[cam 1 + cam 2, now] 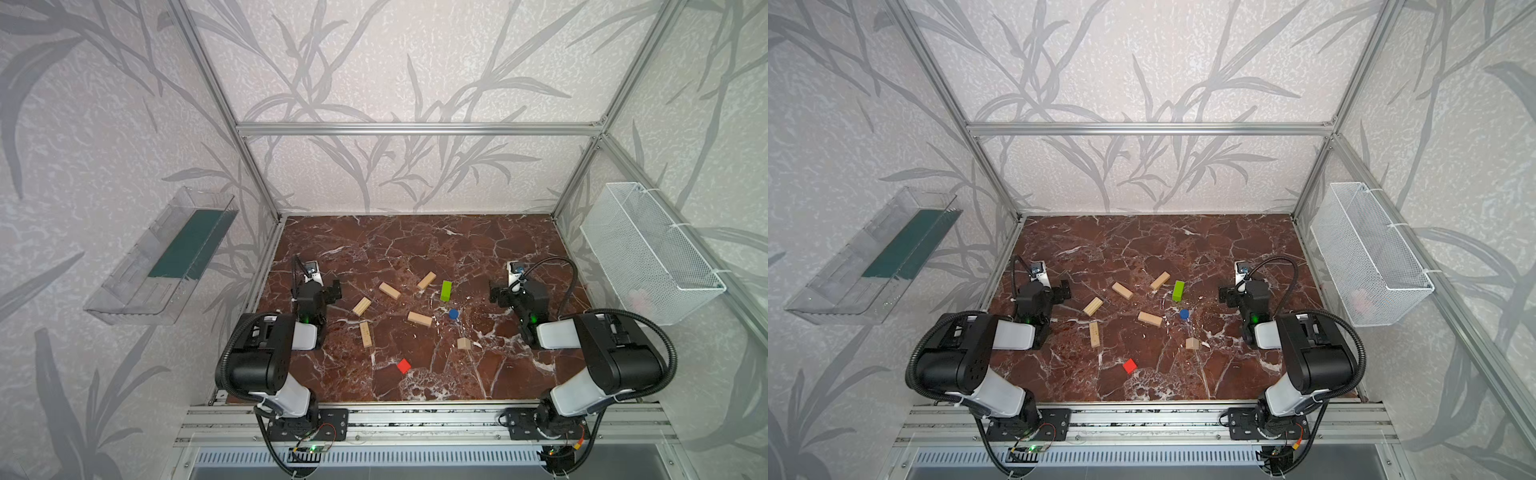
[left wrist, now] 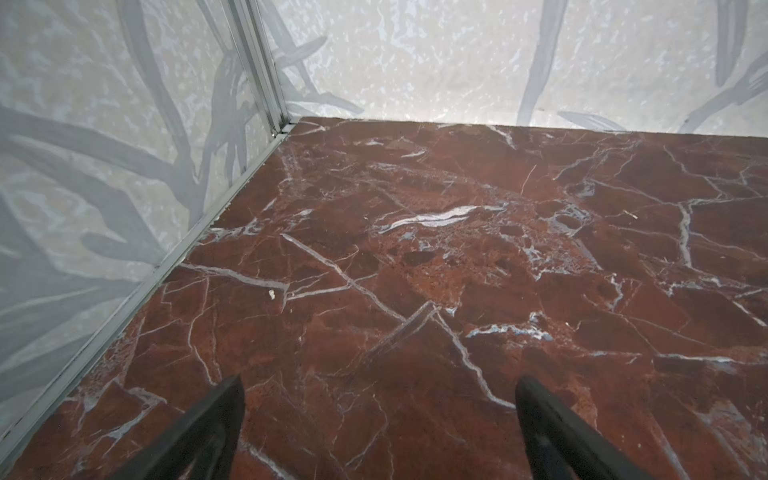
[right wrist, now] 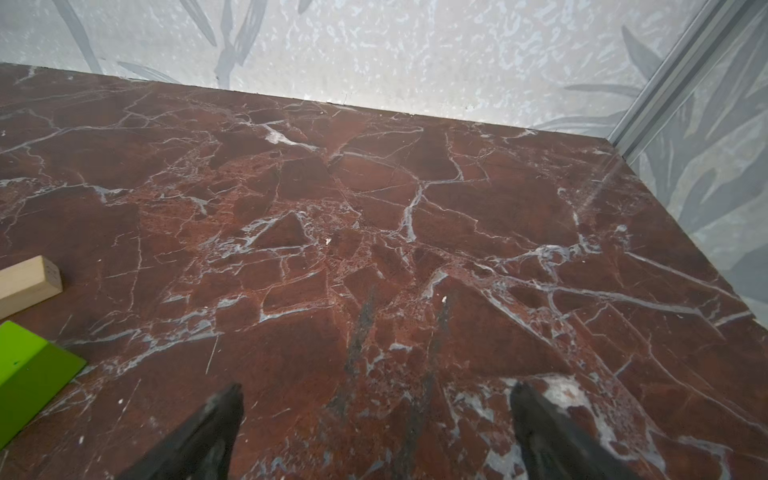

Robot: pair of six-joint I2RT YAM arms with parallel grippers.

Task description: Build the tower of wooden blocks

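We saw the wood blocks (image 1: pixel 419 318) scattered across the table (image 1: pixel 415 241), nothing stacked. Our left gripper (image 2: pixel 379 382) and right gripper (image 3: pixel 377 387) hung wide apart and empty either side, presumably ready for a first pick.

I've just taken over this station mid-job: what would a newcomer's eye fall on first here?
Scattered across the middle of the red marble table lie pale planks, a lime-green block, a blue piece and, nearest the front edge, a red cube; nothing is stacked. The left gripper and right gripper sit at either side, both open and empty.
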